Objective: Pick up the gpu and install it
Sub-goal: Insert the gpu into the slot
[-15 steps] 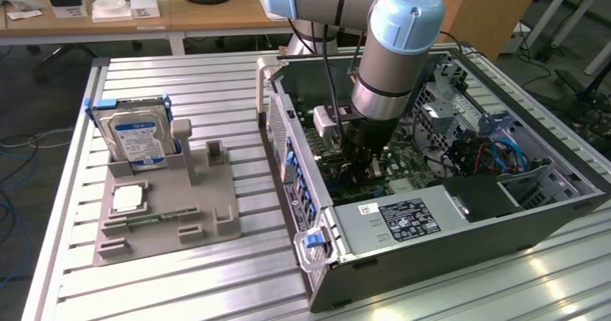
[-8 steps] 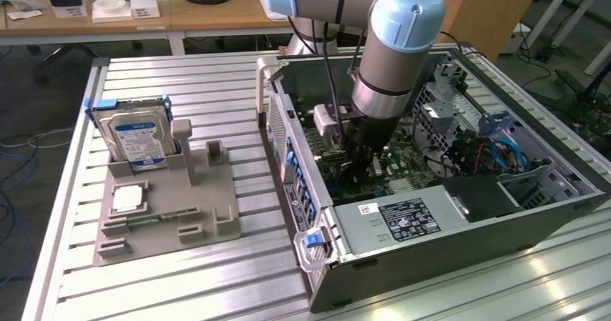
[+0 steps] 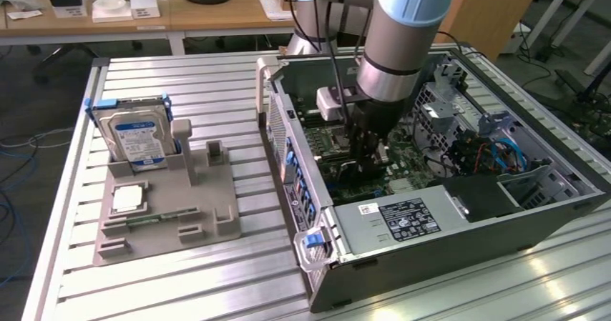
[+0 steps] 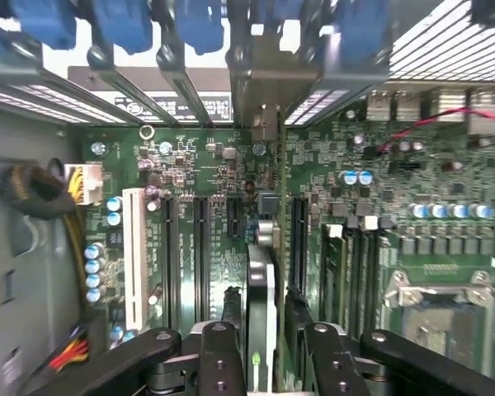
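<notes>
I am holding the arm [image 3: 401, 35] inside the open computer case [image 3: 448, 257], which is lying on its side on the slatted aluminium table [image 3: 200, 92]. In the exterior view the gripper [image 3: 368, 165] is reaching straight down over the motherboard [image 3: 334, 149], near the middle of the case.

In the wrist view the gripper [image 4: 264, 351] is closing its 2 black fingers [image 4: 219, 355] on a card seen edge-on, the gpu [image 4: 261, 289]. The jaws are about half open, with only the card's thickness between them. The gpu is standing upright on its edge, running away from the camera toward the rear slot brackets [image 4: 181, 74], and it is sitting in line with the long black expansion slots [image 4: 200, 247] on the green motherboard [image 4: 379, 148]. I cannot tell whether its lower edge is fully seated in a slot. A white slot [image 4: 134, 256] is lying to one side of it and the processor socket [image 4: 441, 313] to the other.

On the exterior view's left, a grey fixture tray [image 3: 167, 206] is resting on the table, well apart from the case. It is holding a hard drive [image 3: 137, 139] with a blue and white label, standing upright, and a narrow green memory stick [image 3: 157, 217] lying flat.
</notes>
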Action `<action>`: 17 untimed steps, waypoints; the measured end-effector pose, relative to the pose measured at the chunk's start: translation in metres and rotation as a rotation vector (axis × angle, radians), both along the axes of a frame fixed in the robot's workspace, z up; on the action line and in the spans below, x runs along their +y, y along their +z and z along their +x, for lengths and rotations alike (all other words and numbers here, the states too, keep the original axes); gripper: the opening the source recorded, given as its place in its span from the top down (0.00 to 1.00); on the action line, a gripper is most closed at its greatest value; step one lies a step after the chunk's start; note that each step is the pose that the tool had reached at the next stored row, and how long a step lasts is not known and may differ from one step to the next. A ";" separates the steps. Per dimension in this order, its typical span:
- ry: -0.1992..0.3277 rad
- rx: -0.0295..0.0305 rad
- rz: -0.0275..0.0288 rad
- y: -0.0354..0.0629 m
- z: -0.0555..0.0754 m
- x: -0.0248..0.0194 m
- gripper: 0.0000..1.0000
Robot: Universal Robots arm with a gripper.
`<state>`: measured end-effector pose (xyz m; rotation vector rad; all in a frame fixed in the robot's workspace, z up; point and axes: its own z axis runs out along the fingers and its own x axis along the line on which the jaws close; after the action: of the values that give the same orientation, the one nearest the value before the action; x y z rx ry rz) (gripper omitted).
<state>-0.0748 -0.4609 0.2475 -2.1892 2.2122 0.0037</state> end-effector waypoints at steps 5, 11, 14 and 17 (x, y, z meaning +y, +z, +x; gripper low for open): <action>0.000 -0.0014 -0.0001 0.0228 0.000 0.0000 0.65; 0.000 -0.0033 0.0000 0.0317 0.000 0.0000 0.66; 0.000 -0.0035 -0.0001 0.0318 0.000 0.0000 0.79; 0.000 -0.0036 -0.0001 0.0318 0.000 0.0000 0.90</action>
<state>-0.0749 -0.4609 0.2793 -2.1874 2.2103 -0.0003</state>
